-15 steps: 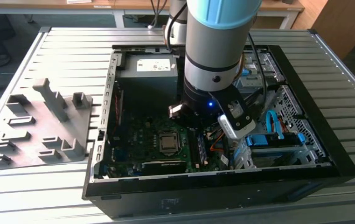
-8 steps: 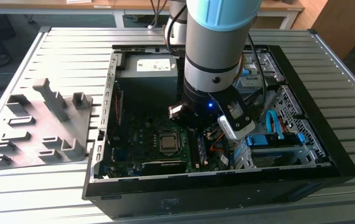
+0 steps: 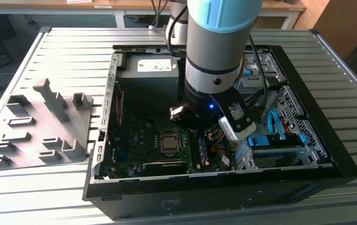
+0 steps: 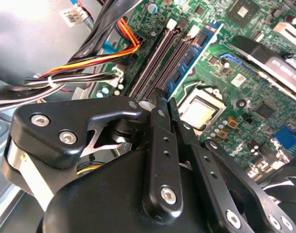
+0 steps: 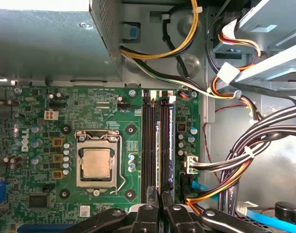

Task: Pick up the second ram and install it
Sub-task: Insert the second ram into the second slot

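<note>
One ram (image 4: 194, 53), a blue-green strip with dark chips, stands seated in the slot nearest the cables (image 5: 171, 145). I cannot tell whether it is the second ram. Long black slots (image 4: 157, 58) (image 5: 148, 145) lie beside it. In both wrist views my gripper (image 4: 165, 97) (image 5: 160, 196) is shut, with nothing visible between its black fingers. The tips hang over the middle of the slots, close beside the ram. In the exterior view my arm (image 3: 219, 56) reaches down into the open computer case (image 3: 328, 164).
The processor in its socket (image 5: 96, 162) lies beside the slots. The grey power supply (image 5: 45, 43) and bundles of cables (image 5: 245, 160) crowd the slot area. Blue drive brackets (image 3: 278, 140) sit at the exterior view's right. A grey fixture (image 3: 37, 126) rests on the table at its left.
</note>
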`<action>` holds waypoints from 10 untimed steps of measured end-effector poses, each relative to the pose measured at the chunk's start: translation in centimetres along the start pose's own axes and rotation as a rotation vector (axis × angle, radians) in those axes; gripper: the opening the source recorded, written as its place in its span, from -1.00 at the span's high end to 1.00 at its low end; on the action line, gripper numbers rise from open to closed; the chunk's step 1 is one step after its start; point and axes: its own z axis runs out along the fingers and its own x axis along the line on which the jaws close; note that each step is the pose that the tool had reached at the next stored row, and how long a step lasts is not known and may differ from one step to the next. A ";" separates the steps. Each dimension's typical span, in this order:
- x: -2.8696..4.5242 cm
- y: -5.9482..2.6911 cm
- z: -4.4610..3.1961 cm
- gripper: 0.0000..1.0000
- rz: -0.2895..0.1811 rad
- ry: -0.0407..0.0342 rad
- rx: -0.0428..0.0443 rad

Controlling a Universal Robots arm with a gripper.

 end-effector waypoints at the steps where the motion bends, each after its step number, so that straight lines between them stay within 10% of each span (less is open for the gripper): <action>1: 0.00 0.00 0.02 0.73 0.000 0.0000 0.0000; 10: 0.01 -0.01 0.23 0.73 0.000 0.0000 -0.0001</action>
